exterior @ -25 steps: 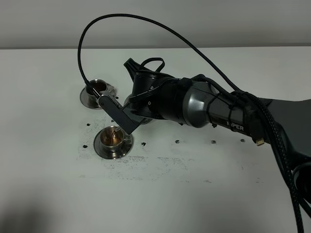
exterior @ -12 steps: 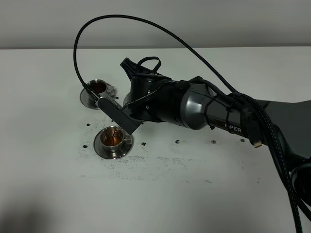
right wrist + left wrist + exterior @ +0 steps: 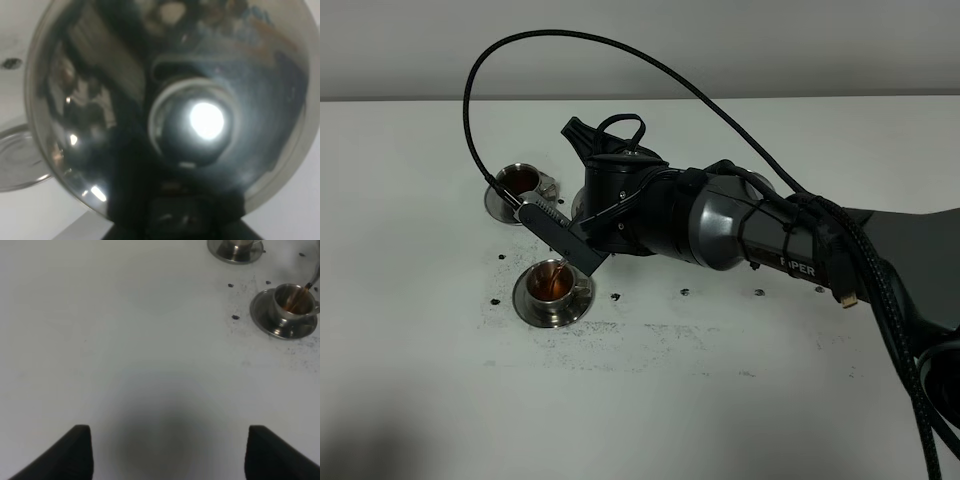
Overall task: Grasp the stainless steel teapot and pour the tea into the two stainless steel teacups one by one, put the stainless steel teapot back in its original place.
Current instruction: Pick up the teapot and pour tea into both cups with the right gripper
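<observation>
tea (image 3: 555,286) in near teacup (image 3: 541,298) and far teacup (image 3: 510,177)

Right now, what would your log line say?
right gripper: holds teapot | tea: streaming into near cup | far cup: holds tea | left gripper: open, empty

Exterior view is reading dim and flat; table (image 3: 420,400) is darkening toward the lower left corner. Right wrist view is blurring: teapot (image 3: 170,110) sitting out of focus, glare spot blowing out on its lid (image 3: 205,120). Left wrist view is showing a soft table shadow.
</observation>
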Controlling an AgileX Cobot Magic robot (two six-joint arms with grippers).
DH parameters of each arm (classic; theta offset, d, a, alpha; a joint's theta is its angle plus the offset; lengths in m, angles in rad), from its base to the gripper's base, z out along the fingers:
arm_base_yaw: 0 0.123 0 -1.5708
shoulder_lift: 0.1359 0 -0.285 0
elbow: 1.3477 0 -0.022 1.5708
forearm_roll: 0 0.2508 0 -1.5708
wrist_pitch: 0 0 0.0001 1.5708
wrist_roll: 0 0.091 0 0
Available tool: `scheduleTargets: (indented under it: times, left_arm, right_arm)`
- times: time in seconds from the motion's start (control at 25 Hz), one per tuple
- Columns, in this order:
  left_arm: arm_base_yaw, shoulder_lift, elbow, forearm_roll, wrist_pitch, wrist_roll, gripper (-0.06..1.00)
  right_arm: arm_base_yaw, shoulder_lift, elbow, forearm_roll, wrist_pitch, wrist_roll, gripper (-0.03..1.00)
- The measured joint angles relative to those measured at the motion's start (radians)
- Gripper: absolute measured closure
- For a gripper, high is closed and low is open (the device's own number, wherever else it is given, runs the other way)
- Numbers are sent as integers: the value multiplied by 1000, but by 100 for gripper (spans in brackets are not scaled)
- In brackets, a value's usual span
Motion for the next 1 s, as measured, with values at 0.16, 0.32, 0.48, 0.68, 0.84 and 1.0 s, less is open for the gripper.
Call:
scheduleTargets:
  times: [0.16,0.32,0.48,0.68,0.84,1.0]
  left_arm:
    - [0,0,0,0,0,0,33]
    - [0,0,0,0,0,0,33]
    - [0,0,0,0,0,0,33]
    - [0,0,0,0,0,0,33]
    - [0,0,0,0,0,0,33]
    - [0,0,0,0,0,0,33]
  right_arm:
    - [0,0,0,-9,0,0,79]
    - [0,0,0,-18,0,0,79]
    - [4,0,0,-22,1,0,79]
    - [13,0,0,-22,-1,14,79]
    - [13,0,0,-30,-1,18,79]
    - [13,0,0,-44,0,18,79]
